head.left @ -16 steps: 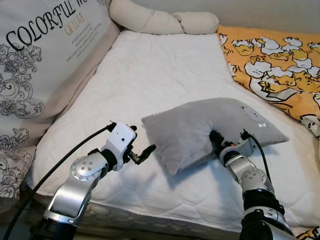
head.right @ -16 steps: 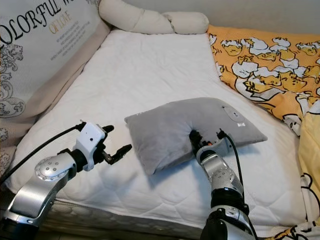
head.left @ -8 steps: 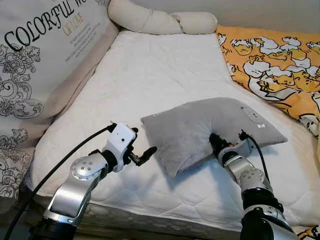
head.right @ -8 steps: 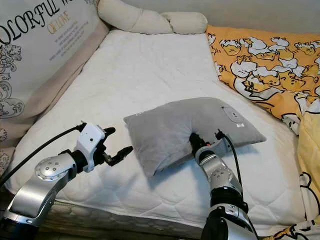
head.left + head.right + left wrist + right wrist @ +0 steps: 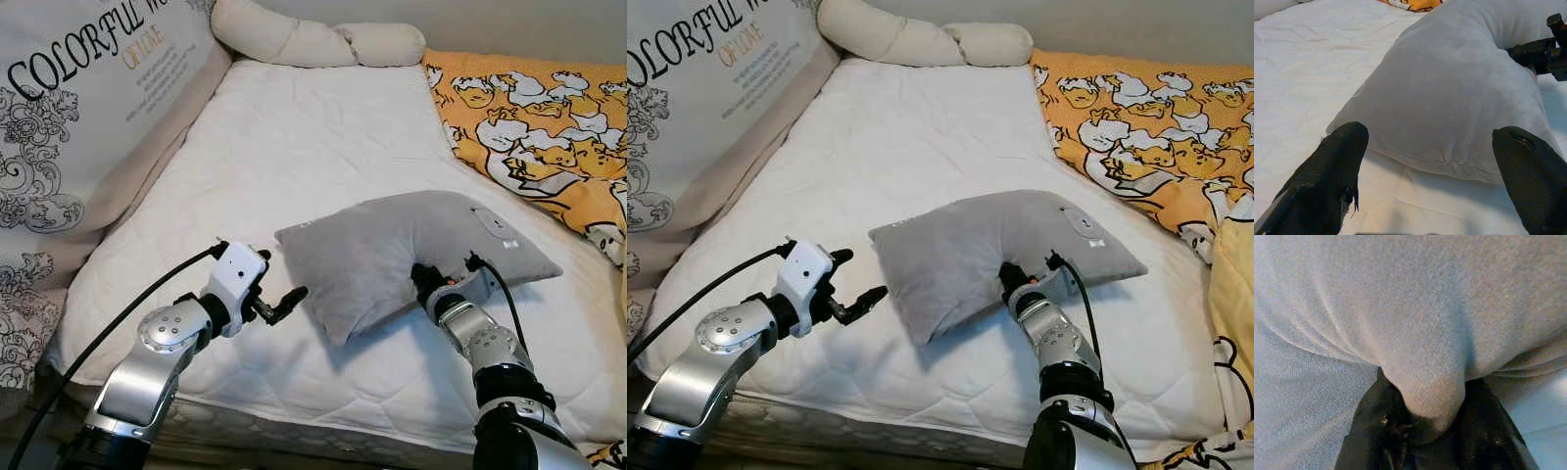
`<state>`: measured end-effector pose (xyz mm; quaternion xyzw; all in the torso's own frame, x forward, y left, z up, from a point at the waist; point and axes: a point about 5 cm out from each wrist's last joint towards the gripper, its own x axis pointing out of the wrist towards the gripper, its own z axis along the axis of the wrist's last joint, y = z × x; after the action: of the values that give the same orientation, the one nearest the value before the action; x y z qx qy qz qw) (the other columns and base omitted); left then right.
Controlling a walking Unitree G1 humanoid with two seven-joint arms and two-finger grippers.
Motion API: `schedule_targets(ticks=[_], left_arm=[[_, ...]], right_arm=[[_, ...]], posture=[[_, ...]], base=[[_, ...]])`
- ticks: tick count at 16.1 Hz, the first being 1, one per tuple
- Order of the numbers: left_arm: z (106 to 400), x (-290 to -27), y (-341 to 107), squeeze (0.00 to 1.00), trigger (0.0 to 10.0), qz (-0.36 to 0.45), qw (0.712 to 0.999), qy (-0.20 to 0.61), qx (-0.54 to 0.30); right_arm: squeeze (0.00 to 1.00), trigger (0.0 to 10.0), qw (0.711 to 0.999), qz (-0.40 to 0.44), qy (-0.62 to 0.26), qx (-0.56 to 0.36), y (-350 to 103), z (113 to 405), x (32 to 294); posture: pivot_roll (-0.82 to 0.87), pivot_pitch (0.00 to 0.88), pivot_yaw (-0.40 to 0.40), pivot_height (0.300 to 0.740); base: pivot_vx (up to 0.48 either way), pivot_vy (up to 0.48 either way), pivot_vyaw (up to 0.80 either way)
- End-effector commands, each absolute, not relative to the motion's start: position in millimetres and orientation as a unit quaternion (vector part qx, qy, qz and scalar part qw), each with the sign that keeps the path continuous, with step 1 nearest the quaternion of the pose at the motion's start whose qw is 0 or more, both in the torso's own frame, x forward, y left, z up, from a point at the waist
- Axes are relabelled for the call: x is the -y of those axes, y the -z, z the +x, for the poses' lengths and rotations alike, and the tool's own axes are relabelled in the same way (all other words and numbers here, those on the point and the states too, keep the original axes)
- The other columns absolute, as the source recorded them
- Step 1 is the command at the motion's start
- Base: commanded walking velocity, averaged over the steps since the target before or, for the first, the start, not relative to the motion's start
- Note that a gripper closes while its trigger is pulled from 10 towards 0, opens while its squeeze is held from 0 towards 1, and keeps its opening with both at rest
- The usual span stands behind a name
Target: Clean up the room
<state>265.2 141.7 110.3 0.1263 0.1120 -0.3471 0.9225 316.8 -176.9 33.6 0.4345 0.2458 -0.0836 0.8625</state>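
Grey pillow (image 5: pixel 392 250) lies near the bed's (image 5: pixel 294 147) front edge, w/ right claw (image 5: pixel 423 277) pinching a fold of its near edge. Left claw (image 5: pixel 285 300) wide, empty, just beside pillow's left corner. Step: pillow pickup. Next, prob. lift and carry toward the cream bolster (image 5: pixel 313 39) at the far edge.

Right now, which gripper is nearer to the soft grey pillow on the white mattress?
Right. The right gripper is pinching a fold on the near edge of the soft grey pillow. The left gripper hovers open just off its left corner, not touching.
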Motion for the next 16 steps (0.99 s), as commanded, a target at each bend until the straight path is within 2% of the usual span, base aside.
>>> schedule_targets(ticks=[1, 4, 5, 6, 7, 8, 10, 12, 13, 16], left_arm=[[265.5, -140.6, -111.0, 0.0, 10.0, 0.131, 0.921, 0.349, -0.109], [266.7, -143.4, -110.9, 0.0, 10.0, 0.132, 0.925, 0.34, -0.109], [267.0, -144.1, -110.9, 0.0, 10.0, 0.132, 0.925, 0.339, -0.109], [268.3, -155.3, -111.0, 0.0, 10.0, 0.134, 0.93, 0.323, -0.111], [269.0, -160.6, -111.5, 0.0, 10.0, 0.136, 0.933, 0.313, -0.111], [272.2, -176.9, -115.3, 0.0, 10.0, 0.137, 0.945, 0.276, -0.107], [276.8, -188.8, -119.3, 0.0, 10.0, 0.126, 0.959, 0.234, -0.1], [286.9, -217.0, -132.0, 0.0, 10.0, 0.09, 0.985, 0.129, -0.071], [286.8, -224.9, -136.0, 0.0, 10.0, 0.073, 0.989, 0.113, -0.064], [287.6, -239.8, -144.5, 0.0, 10.0, 0.04, 0.996, 0.066, -0.04]], right_arm=[[0.0, 0.0, 0.88, 0.402, 0.087, -0.237, -41.2, 324.0, 181.1], [0.0, 0.0, 0.917, 0.322, 0.05, -0.228, -60.5, 340.5, 177.4], [0.0, 0.0, 0.92, 0.315, 0.045, -0.227, -63.6, 343.2, 176.4], [0.0, 0.0, 0.939, 0.275, -0.016, -0.207, -92.8, 364.3, 159.1], [0.0, 0.0, 0.941, 0.272, -0.042, -0.195, -104.9, 371.1, 150.7], [0.0, 0.0, 0.943, 0.273, -0.109, -0.159, -136.4, 384.5, 129.0], [0.0, 0.0, 0.944, 0.266, -0.137, -0.136, -152.4, 389.7, 119.9], [0.0, 0.0, 0.938, 0.267, -0.198, -0.1, -178.7, 395.2, 105.3], [0.0, 0.0, 0.926, 0.28, -0.24, -0.082, -193.0, 395.3, 100.4], [0.0, 0.0, 0.889, 0.337, -0.308, -0.038, -225.7, 391.3, 115.6]], posture=[[0.05, 0.0, 0.011, 0.74], [0.05, 0.0, 0.004, 0.74], [0.05, 0.0, 0.004, 0.74], [0.06, 0.0, -0.003, 0.74], [0.06, 0.0, -0.011, 0.74], [0.08, 0.0, -0.02, 0.74], [0.08, 0.0, -0.028, 0.74], [0.09, 0.0, -0.039, 0.74], [0.1, 0.0, -0.043, 0.74], [0.09, 0.0, -0.04, 0.74]], base=[[0.0, 0.0, 0.0], [0.0, 0.0, 0.0], [0.0, 0.0, 0.0], [0.0, 0.0, 0.0], [0.0, 0.0, 0.0], [0.0, 0.0, 0.0], [0.0, 0.0, 0.0], [0.0, 0.0, 0.0], [0.0, 0.0, 0.0], [0.0, 0.0, 0.0]])
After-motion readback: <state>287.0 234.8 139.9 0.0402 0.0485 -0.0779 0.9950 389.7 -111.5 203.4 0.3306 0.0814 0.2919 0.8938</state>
